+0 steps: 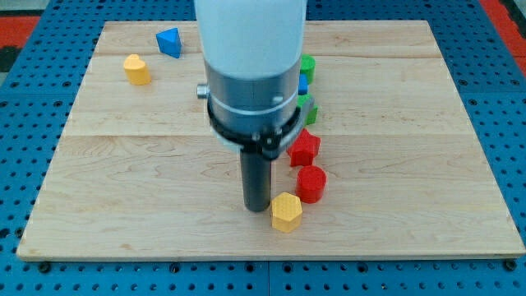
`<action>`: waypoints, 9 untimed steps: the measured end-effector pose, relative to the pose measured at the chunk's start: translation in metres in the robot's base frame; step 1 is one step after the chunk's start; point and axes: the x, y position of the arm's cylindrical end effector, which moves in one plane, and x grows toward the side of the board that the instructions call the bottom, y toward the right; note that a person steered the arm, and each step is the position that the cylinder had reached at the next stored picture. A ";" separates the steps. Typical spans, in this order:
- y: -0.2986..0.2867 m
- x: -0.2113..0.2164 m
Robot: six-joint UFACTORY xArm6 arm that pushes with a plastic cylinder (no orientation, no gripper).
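Observation:
My tip (257,206) rests on the wooden board (123,181), just left of a yellow hexagonal block (286,212), touching it or nearly so. A red round block (311,183) sits up and to the right of the yellow one, and a red star-shaped block (304,148) lies above that. Further up, partly hidden behind the arm, a green block (307,108), a blue block (303,85) and another green block (307,65) form a column.
A yellow block (137,70) and a blue triangular block (169,41) lie near the board's top left corner. The board sits on a blue perforated surface (33,123). The arm's white and grey body (251,74) covers the board's top centre.

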 end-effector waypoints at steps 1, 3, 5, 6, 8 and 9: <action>0.016 0.011; 0.023 0.021; -0.124 -0.091; -0.199 -0.163; -0.201 -0.255; -0.194 -0.265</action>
